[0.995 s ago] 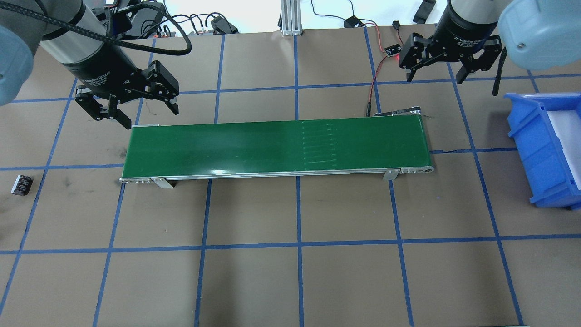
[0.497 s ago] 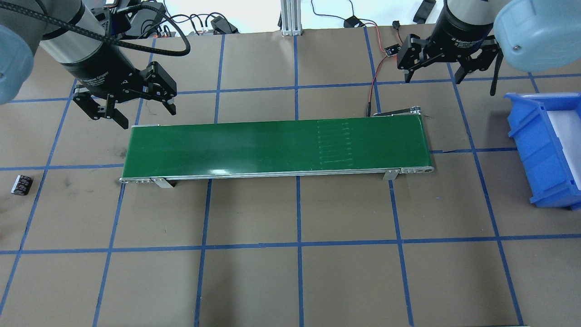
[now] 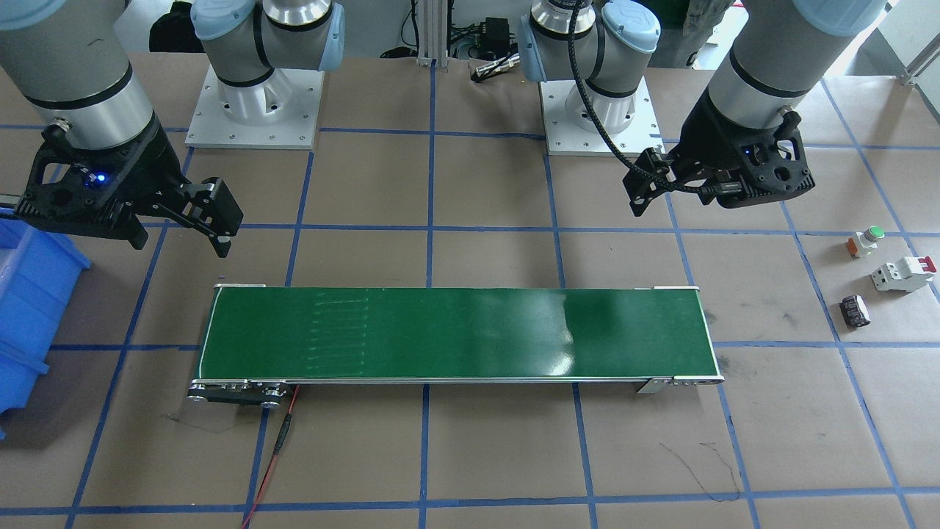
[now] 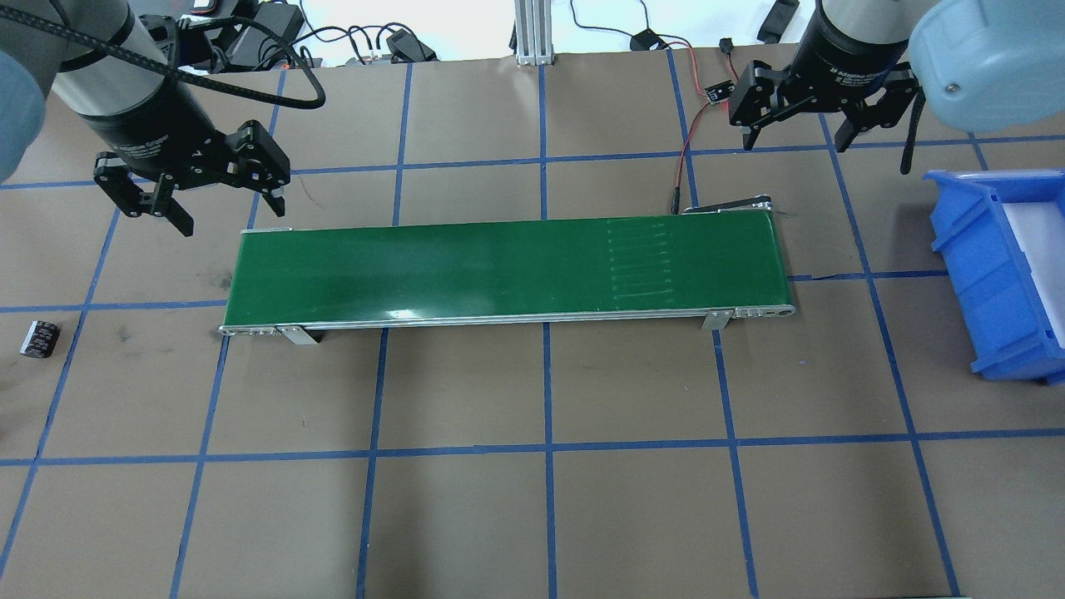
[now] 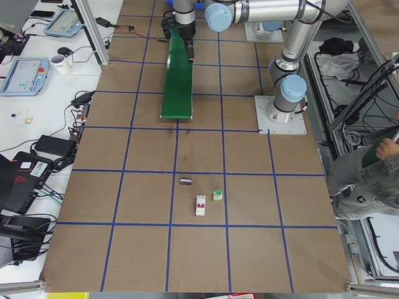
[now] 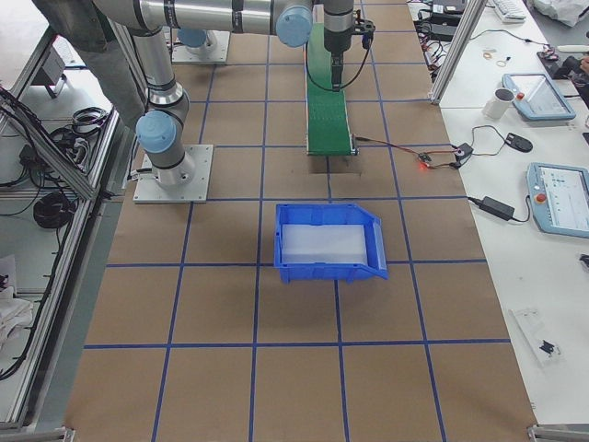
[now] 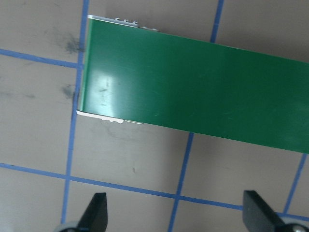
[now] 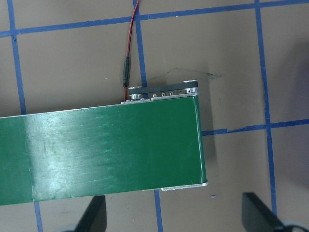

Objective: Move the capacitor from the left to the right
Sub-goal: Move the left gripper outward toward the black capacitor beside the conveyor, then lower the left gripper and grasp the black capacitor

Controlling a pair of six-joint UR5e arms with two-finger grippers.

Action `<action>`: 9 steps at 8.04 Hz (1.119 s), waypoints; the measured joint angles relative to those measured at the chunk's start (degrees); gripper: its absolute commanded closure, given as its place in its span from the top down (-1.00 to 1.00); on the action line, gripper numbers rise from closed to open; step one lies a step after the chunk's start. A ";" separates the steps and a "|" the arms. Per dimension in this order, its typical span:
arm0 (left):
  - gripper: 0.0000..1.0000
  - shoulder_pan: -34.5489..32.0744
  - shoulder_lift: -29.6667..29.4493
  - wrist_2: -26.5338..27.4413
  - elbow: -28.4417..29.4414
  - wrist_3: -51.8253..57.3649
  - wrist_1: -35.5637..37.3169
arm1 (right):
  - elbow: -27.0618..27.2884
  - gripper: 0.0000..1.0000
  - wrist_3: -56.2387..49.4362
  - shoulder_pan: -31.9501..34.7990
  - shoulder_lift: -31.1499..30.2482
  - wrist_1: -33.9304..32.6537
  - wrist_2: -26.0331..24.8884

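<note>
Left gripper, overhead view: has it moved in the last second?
Yes. The left gripper has shifted toward the view's left, away from the left end of the green conveyor belt.

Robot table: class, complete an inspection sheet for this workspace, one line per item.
Surface: brown table with blue tape grid; green conveyor mid-table, blue bin on the right.
Job's things: capacitor lying on the robot's left, untouched.
Clutter: white breaker and green-capped button beside the capacitor.
Grippers: left gripper open, empty, near the conveyor's left end; right gripper open, empty.
Cables: red wire at the conveyor's right end.
Surroundings: side benches with teach pendants.
</note>
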 measured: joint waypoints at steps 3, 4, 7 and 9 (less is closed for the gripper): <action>1.00 9.33 -2.38 7.01 -0.89 7.17 5.93 | 0.02 1.00 0.56 0.01 -0.02 -0.10 0.10; 1.00 12.17 -3.47 7.55 -1.10 9.36 9.31 | 0.02 1.00 0.70 0.00 -0.01 -0.14 0.28; 1.00 20.21 -6.80 10.81 -1.35 22.96 14.62 | 0.02 1.00 0.78 0.00 0.10 -0.01 0.32; 1.00 24.68 -10.16 13.57 -3.19 31.55 18.95 | 0.03 1.00 0.74 0.00 0.09 0.02 0.01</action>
